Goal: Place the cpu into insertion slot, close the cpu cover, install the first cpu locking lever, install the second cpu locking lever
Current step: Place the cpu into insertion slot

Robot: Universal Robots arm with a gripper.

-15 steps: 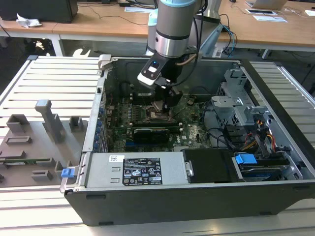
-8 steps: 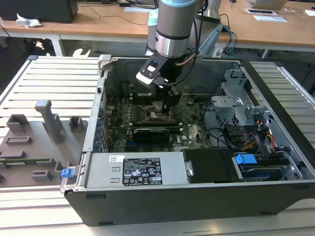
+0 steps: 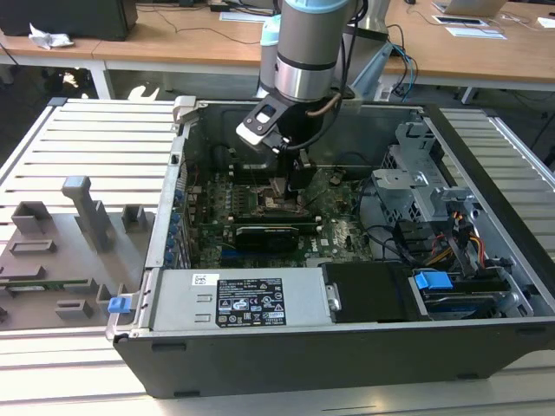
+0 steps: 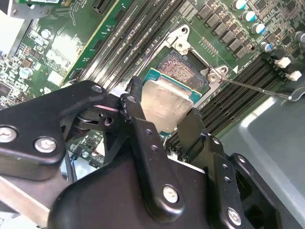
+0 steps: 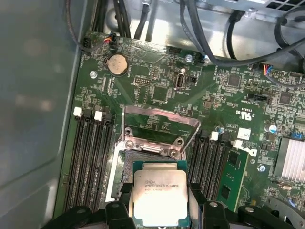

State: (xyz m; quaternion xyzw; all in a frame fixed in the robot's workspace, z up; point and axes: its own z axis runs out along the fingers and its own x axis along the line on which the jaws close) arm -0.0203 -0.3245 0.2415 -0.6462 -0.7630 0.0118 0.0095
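Evidently the gripper (image 4: 163, 114) pinches the cpu (image 5: 159, 193) by two opposite edges, jaws chip-width apart, just over the insertion slot (image 4: 178, 67) near the motherboard's (image 5: 157, 90) middle. Light, stiff and thin, it likely suits edge holds; the socket pins look fragile.

Wooden desks (image 3: 173, 43) behind a pale slatted table (image 3: 87, 139)

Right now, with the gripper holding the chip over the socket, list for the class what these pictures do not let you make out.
1. The insertion slot, second wrist view: the cpu covers part of its pin field, so whether chip and slot touch cannot be told.
2. The cpu's side edges, same view: hidden by the gripper clamping them.
3. Slot and cpu, exterior view: too small and dim beside the gripper's fingers to make out in detail.
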